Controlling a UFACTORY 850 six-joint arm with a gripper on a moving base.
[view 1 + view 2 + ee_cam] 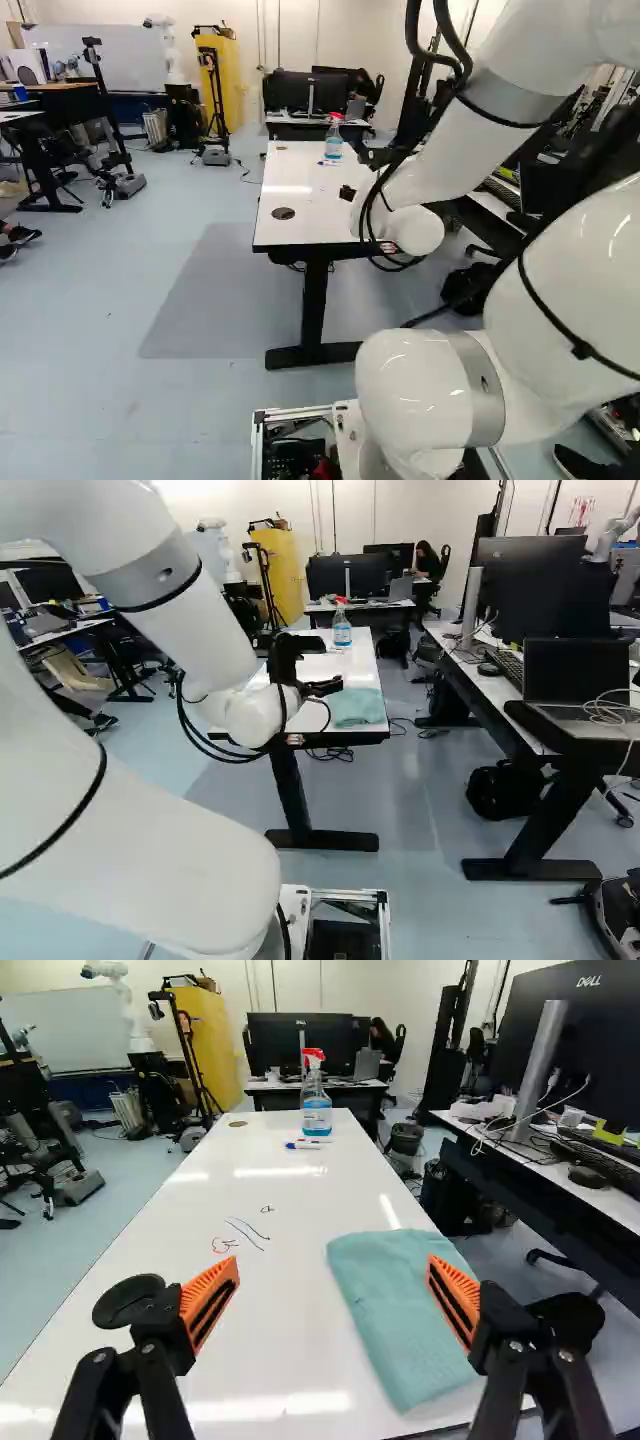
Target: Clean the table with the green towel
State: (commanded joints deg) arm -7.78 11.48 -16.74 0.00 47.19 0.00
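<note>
White and glossy, the tabletop [260, 1320] stretches away ahead of the base. The white arm [195, 630] reaches over its near edge. Pale green, the towel [395, 1320] lies spread by the near right corner, with one side along the right edge. The claw [332, 687] stands wide, its orange pads [210, 1303] facing each other well apart; in the wrist view one finger overlaps the towel, though whether they touch is unclear. Toward the far edge a spray bottle [316, 1115] of blue liquid stands upright with a red and white head. Markers [306, 1144] lie just beside it, on its near side. Smallest are the black strokes [247, 1233] and a red scrawl [223, 1245], between the towel and the left edge.
</note>
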